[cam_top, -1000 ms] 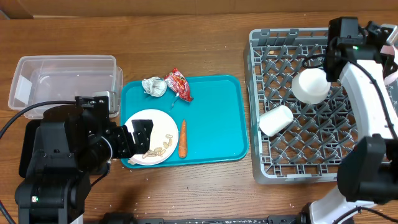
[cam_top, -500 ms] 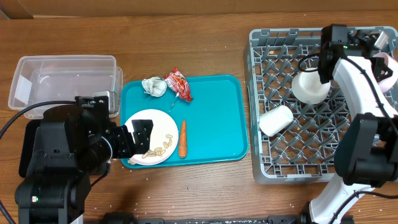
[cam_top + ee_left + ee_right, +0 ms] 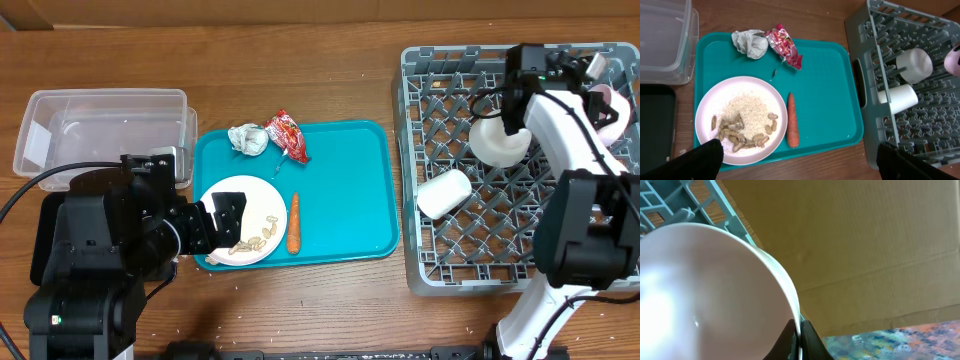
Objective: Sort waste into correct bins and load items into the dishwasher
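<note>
Two white cups already sit in the dish rack [image 3: 412, 180]: one [image 3: 498, 140] mouth-down near the far middle, the other [image 3: 444, 193] on its side at the left edge with its long axis running left to right. The right gripper [image 3: 799, 332] is closed on the rim of a pink bowl [image 3: 705, 290], whose hollow faces the wrist camera. It holds the bowl at the rack's far right corner, just right of the mouth-down cup. Whether the bowl touches the tines cannot be told. Judging by this, the coming move is a short drop into the free rows nearest that corner, away from the cups. The left gripper [image 3: 220, 218] hangs spread wide over the plate [image 3: 707, 107] of rice and peanuts at the tray's [image 3: 825, 100] near left corner, holding nothing.
</note>
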Controlling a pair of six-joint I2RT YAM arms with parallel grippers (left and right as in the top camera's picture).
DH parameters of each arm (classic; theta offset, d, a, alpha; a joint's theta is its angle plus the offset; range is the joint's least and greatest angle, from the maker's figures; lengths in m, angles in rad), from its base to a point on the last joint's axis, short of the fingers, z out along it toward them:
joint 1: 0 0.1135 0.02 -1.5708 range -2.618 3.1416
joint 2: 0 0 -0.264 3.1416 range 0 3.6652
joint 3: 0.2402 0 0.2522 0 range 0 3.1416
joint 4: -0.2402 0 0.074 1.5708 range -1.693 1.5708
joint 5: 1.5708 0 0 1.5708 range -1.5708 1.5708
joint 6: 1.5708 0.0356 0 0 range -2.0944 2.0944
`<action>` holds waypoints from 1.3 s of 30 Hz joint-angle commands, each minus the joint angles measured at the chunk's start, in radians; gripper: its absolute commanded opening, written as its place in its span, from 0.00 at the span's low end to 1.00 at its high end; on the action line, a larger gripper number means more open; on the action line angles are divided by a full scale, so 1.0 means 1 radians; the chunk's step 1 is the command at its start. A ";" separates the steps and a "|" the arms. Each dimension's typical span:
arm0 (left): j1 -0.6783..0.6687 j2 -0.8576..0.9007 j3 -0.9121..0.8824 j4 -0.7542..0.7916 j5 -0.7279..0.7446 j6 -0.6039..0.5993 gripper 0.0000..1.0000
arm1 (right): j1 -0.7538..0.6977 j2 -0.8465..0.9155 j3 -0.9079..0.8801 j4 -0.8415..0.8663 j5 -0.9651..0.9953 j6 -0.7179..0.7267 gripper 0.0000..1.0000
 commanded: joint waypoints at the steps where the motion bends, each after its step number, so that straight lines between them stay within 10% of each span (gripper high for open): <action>1: 0.004 -0.002 0.020 0.000 0.011 0.024 1.00 | 0.029 0.013 -0.004 0.009 -0.006 -0.007 0.04; 25: 0.004 -0.002 0.020 0.000 0.011 0.024 1.00 | 0.120 0.013 -0.004 0.004 -0.310 -0.158 0.17; 39: 0.004 -0.002 0.020 0.000 0.011 0.024 1.00 | 0.139 0.010 -0.001 -0.121 -0.366 -0.089 0.50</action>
